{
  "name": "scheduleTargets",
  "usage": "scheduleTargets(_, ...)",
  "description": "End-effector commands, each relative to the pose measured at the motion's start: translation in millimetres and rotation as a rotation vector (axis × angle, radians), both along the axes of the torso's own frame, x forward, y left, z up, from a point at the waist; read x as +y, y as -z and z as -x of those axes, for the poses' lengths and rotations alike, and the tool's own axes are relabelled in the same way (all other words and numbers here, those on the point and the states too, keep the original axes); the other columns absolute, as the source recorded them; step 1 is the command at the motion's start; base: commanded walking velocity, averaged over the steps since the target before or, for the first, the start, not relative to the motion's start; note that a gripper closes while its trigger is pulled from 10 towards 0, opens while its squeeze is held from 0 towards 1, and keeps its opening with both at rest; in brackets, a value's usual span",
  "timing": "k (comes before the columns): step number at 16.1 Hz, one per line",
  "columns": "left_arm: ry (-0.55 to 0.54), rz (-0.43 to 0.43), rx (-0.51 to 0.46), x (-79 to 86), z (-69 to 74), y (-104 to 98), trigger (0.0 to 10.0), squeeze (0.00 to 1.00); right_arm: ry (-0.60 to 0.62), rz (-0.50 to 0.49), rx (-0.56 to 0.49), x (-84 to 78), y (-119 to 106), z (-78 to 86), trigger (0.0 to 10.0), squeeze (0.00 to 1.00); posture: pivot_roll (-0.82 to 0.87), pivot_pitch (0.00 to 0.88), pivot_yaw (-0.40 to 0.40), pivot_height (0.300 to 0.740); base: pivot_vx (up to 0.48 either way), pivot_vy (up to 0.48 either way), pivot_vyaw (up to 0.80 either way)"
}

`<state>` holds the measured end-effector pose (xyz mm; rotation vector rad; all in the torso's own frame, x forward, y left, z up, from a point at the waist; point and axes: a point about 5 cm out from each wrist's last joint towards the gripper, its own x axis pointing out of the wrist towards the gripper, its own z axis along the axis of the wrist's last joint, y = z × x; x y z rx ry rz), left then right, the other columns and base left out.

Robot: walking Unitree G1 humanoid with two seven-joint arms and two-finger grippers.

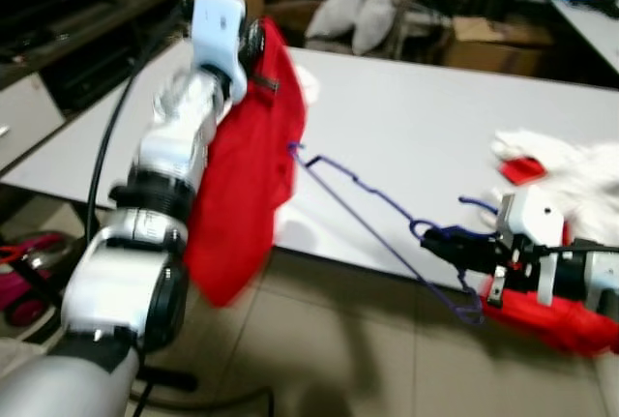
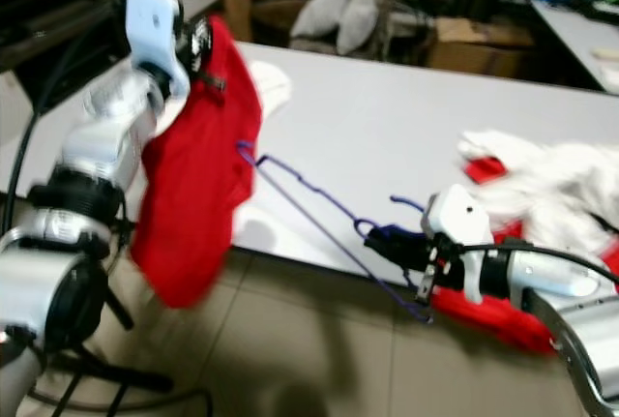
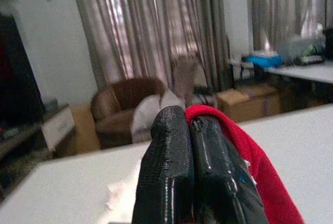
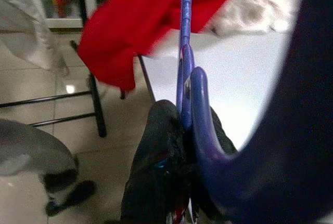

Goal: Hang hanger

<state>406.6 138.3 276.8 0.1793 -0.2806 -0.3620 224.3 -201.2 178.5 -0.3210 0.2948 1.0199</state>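
left gripper point(image 3: 190, 167) pinches red shirt point(image 1: 242, 175); right gripper point(image 1: 462, 248) pinches blue hanger point(image 1: 377, 206). probably slide hanger in slowly, keep shirt up.

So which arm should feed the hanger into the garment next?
Probably the right. The right gripper is shut on the purple hanger near its hook, its far end already beside the red garment. The left gripper is pinching that garment above the white table.

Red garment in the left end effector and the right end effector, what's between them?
The blue hanger spans that gap in the left eye view, running from the red garment to the right end effector, which grips it over the white table edge.
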Motion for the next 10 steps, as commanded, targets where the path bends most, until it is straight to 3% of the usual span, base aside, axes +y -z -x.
scheduleTargets(1, 0.050, -0.003, -0.023, -6.0, 0.1, -9.9, 10.0, 0.00, -0.042, 0.015, -0.005, 12.0, -0.6, -2.8, 10.0, 0.00, -0.02, 0.000, 0.006, 0.740, 0.368, 0.000, 0.00)
scheduleTargets(2, 0.107, -0.032, -0.042, -17.0, 2.1, -14.5, 10.0, 0.00, -0.023, 0.058, -0.012, 15.3, 4.2, -9.2, 10.0, 0.00, -0.02, 0.000, 0.006, 0.740, 0.352, 0.000, 0.00)
scheduleTargets(3, 0.206, -0.036, -0.087, -32.4, 9.6, -27.7, 10.0, 0.00, 0.051, 0.097, -0.030, 20.7, 10.5, -25.9, 10.0, 0.00, -0.01, 0.000, 0.004, 0.740, 0.337, 0.000, 0.00)
scheduleTargets(4, 0.248, -0.027, -0.110, -37.8, 14.3, -35.9, 10.0, 0.00, 0.084, 0.101, -0.048, 24.0, 10.9, -34.6, 10.0, 0.00, -0.01, 0.000, 0.001, 0.740, 0.334, 0.000, 0.00)
scheduleTargets(6, 0.286, -0.007, -0.133, -40.4, 19.2, -44.1, 10.0, 0.00, 0.112, 0.098, -0.080, 28.0, 8.7, -43.5, 10.0, 0.00, -0.01, 0.000, 0.001, 0.740, 0.334, 0.000, 0.00)
scheduleTargets(8, 0.352, 0.044, -0.182, -38.9, 31.9, -62.4, 10.0, 0.00, 0.202, 0.068, -0.174, 31.4, -4.1, -71.4, 10.0, 0.00, 0.00, 0.000, -0.014, 0.740, 0.336, 0.000, 0.00)
scheduleTargets(10, 0.341, 0.089, -0.202, -22.2, 41.5, -72.0, 10.0, 0.00, 0.397, 0.100, -0.409, 14.9, -42.9, -115.8, 10.0, 0.00, 0.01, 0.000, -0.026, 0.740, 0.337, 0.000, 0.00)
